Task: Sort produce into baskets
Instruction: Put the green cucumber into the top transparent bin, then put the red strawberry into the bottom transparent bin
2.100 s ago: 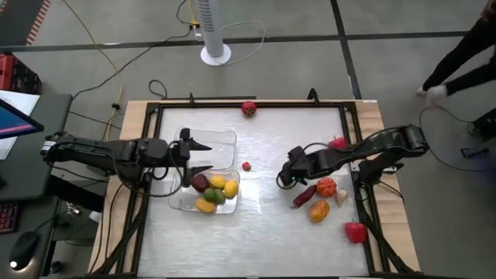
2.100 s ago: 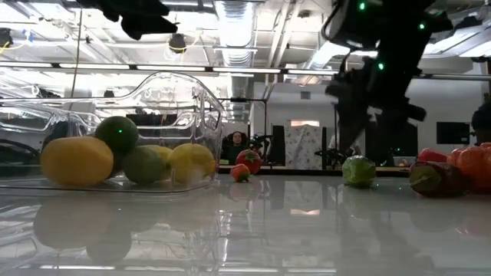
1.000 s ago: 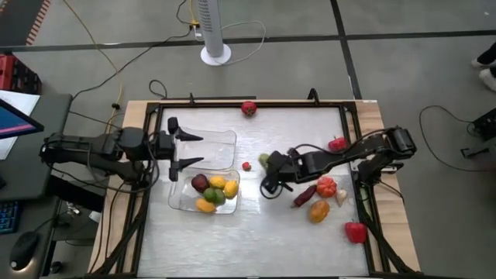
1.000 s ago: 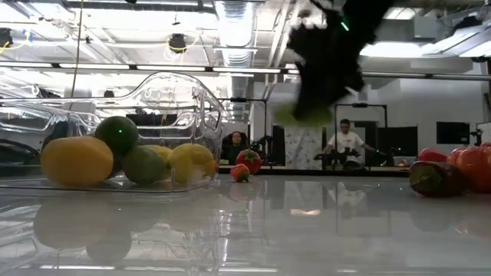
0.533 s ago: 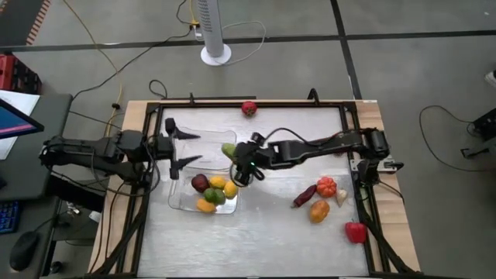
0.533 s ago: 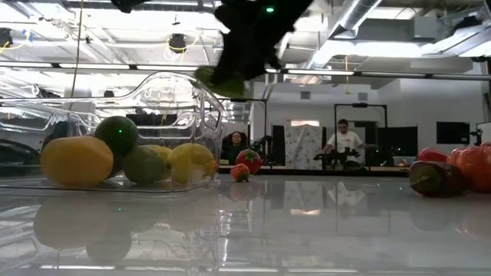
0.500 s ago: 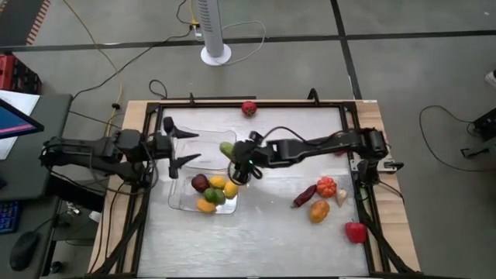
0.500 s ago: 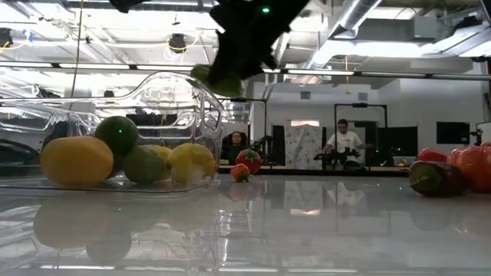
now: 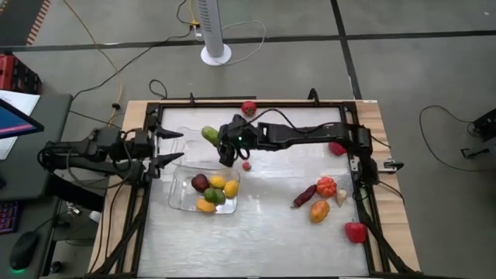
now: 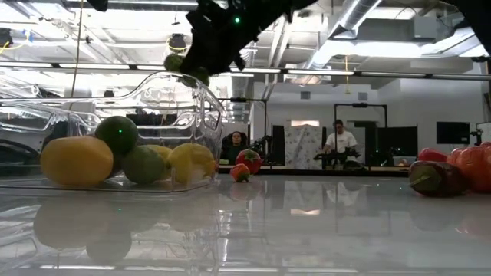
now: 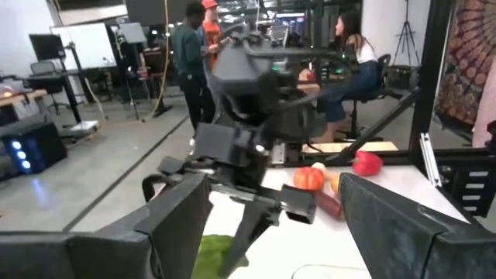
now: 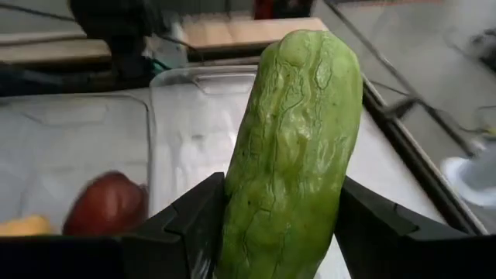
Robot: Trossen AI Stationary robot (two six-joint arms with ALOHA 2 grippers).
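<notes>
My right gripper (image 9: pixel 222 142) reaches across from the table's right and is shut on a green, ridged, cucumber-like piece of produce (image 9: pixel 209 134), high over the empty far basket (image 9: pixel 194 159). The near basket (image 9: pixel 182 203) holds a dark red piece (image 9: pixel 200 183), yellow ones and two green ones. My left gripper (image 9: pixel 172 147) stands open at the table's left edge, beside the far basket, with nothing between its fingers. More produce lies on the table's right half. My right gripper pinches the green piece (image 12: pixel 294 147) between its two fingers (image 12: pixel 194 225), on the two long sides near one end (image 12: pixel 263 240). The fingers come from the table's right. The rest of the piece sticks out past them toward the table's left, lifted clear above the far basket (image 12: pixel 194 85).
A red tomato (image 9: pixel 249 108) sits at the far edge and a small red piece (image 9: pixel 246 165) mid-table. At the right lie a red piece (image 9: pixel 336 147), a dark chili (image 9: pixel 304 195), an orange pumpkin (image 9: pixel 326 186), an orange piece (image 9: pixel 318 211), a whitish one (image 9: pixel 341 198) and a red pepper (image 9: pixel 356 231).
My right gripper has carried the green piece from mid-table toward the left and far edges, rising, to a spot over the far basket. My left gripper has drawn back a little toward the table's left edge, still open.
</notes>
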